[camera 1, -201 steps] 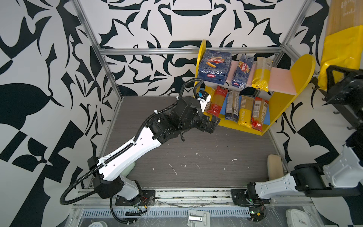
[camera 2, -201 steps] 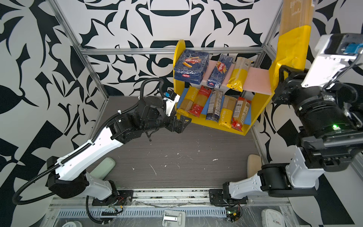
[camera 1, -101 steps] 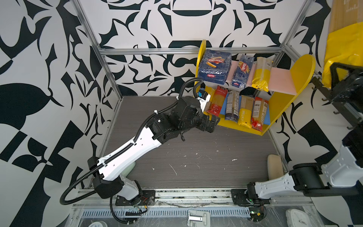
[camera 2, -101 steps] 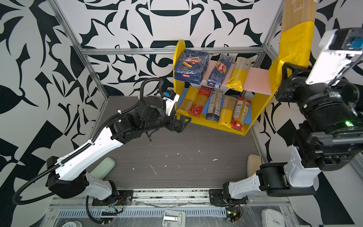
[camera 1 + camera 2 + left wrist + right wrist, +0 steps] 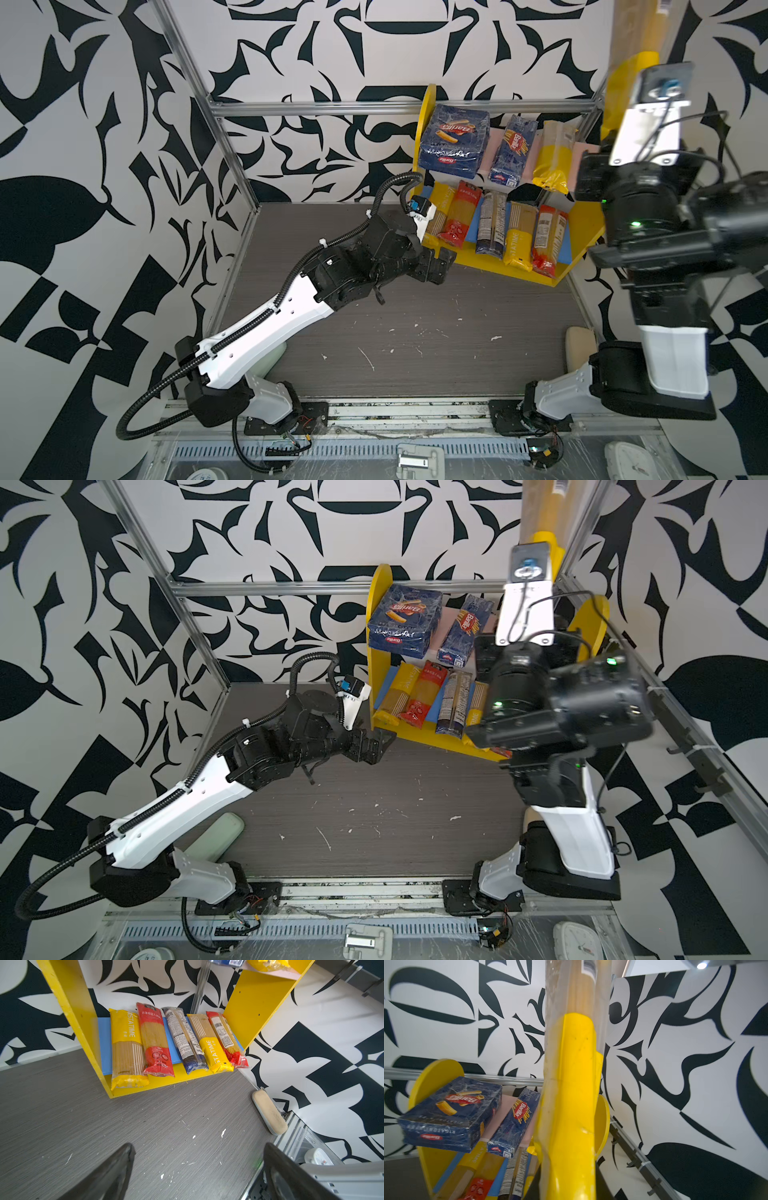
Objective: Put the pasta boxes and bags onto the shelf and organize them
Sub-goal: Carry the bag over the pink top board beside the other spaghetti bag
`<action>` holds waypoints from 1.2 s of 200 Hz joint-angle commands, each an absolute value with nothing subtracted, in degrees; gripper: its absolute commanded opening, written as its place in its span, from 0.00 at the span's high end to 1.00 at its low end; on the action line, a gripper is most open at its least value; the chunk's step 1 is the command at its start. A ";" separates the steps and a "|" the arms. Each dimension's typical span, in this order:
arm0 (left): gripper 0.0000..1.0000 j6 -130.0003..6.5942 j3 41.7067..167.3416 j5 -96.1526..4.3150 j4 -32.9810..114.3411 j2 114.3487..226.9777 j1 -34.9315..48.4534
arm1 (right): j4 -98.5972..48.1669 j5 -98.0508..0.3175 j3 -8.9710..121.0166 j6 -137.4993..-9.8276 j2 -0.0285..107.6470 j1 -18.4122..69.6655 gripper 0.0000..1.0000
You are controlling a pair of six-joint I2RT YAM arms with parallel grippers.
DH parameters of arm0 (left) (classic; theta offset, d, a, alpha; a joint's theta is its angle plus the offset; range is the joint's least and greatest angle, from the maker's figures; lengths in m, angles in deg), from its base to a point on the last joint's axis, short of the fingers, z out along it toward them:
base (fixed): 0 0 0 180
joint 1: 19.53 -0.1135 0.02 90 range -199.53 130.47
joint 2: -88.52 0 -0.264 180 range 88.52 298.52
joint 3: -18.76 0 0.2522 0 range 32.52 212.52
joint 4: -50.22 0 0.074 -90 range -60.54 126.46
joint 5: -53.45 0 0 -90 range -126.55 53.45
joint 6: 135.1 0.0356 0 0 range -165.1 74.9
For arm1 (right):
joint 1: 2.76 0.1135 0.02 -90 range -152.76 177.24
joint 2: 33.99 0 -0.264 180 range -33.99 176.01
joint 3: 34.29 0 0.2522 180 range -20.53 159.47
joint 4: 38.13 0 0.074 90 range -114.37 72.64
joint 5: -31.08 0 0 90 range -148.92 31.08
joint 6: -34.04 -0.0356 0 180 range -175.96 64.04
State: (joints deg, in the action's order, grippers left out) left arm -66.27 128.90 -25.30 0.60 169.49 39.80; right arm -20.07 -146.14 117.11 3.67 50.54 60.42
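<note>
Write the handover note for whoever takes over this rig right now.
Left tool: open, empty, well above the table by the front corner of the shelf.
Right tool: shut on a yellow-ended spaghetti bag, raised near the shelf.
Done: rigatoni box, spaghetti box and one yellow-ended bag on the pink board; five bags side by side on the blue board.
Left: shelve the held bag.
</note>
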 commanded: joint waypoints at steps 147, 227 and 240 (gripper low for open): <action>0.01 -63.82 122.88 -18.70 -2.66 158.69 39.99 | 36.70 -99.93 122.14 -62.12 56.48 10.06 1.00; 0.01 -62.86 122.85 -16.94 -3.39 158.46 39.89 | 40.90 -78.01 126.34 -68.47 60.69 -5.62 1.00; 0.01 -62.54 123.22 -16.91 -3.46 158.76 39.83 | 40.67 -70.79 126.06 -70.23 60.46 -10.93 1.00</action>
